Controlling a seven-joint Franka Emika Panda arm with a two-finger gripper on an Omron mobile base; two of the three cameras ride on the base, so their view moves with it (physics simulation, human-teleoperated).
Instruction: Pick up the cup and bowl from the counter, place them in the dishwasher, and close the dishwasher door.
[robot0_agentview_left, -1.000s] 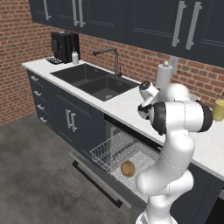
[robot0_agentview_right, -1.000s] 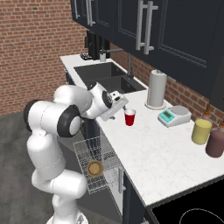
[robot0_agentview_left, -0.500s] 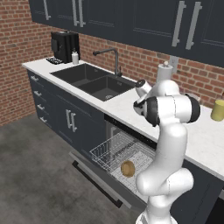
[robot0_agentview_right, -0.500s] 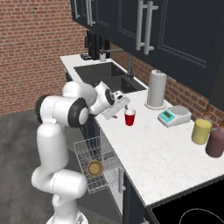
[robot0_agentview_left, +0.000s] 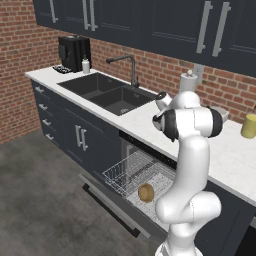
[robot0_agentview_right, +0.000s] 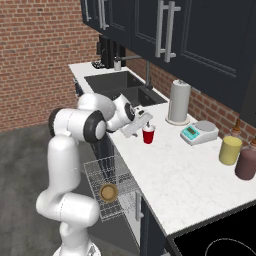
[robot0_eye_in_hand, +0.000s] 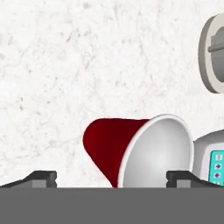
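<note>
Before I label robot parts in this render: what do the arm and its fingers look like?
The arm is glossy white, built of rounded tubular links with dark grey bands at the joints. In the right base view its white hand ends in the gripper, a pale grey block. In the hand view the fingers are small, dark and blocky with angled tips. No cables or markings are visible.

We count one red cup (robot0_agentview_right: 148, 134) on the counter (robot0_agentview_right: 185, 175) and one tan bowl (robot0_agentview_right: 108, 192) in the wire rack (robot0_agentview_left: 131, 176) of the one open dishwasher. On the counter we also count one paper towel roll (robot0_agentview_right: 179, 101), one kitchen scale (robot0_agentview_right: 199, 133), one yellow canister (robot0_agentview_right: 230, 150), one maroon canister (robot0_agentview_right: 246, 163) and one coffee machine (robot0_agentview_left: 73, 52). We see one faucet (robot0_agentview_left: 129, 68) over one double-basin sink (robot0_agentview_left: 106, 91).
</note>
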